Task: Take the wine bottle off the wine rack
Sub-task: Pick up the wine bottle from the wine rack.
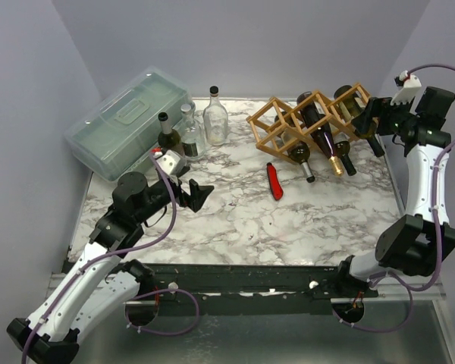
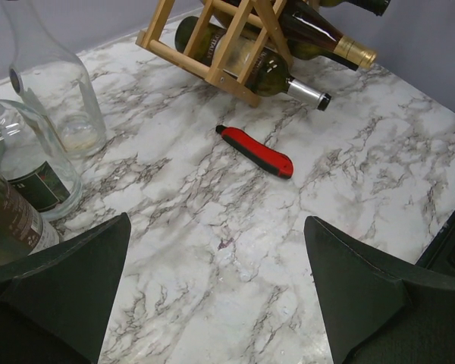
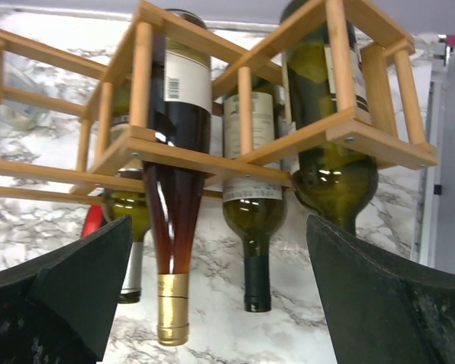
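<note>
Red tool [image 1: 274, 184] near wine rack [image 2: 197, 64] — glass bottles [image 1: 214, 120] left.

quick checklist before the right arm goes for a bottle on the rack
1. right gripper open: ok
2. right gripper facing the wine rack: ok
3. gold-foil bottle framed between its fingers in the wrist view: ok
4. bottle gripped: not ok, jaws stand wide, nothing held
5. left gripper open and away from the rack: ok
6. red tool out of the pull path: cannot tell
</note>
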Controlling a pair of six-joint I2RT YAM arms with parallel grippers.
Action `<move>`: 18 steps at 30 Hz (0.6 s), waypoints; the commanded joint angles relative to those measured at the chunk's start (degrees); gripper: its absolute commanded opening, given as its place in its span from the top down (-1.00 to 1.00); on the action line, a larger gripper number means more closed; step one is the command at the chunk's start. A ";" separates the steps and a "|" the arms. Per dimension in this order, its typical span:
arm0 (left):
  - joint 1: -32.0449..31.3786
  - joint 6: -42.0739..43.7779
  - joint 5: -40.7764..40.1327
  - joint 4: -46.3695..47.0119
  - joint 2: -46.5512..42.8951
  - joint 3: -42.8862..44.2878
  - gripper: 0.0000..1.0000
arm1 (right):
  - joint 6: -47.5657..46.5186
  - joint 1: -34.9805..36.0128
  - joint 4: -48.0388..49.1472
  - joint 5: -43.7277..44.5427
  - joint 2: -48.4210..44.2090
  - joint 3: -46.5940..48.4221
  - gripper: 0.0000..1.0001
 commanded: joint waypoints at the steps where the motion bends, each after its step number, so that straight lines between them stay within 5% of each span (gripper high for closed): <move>1: 0.18 1.15 0.56 1.84 -1.17 -0.69 -0.97 | -3.31 -1.09 0.07 3.75 1.45 -0.76 -0.99; 18: 0.15 1.33 0.97 1.87 -1.24 -0.93 -0.97 | -14.79 -3.79 -1.87 8.34 11.16 -0.30 -0.99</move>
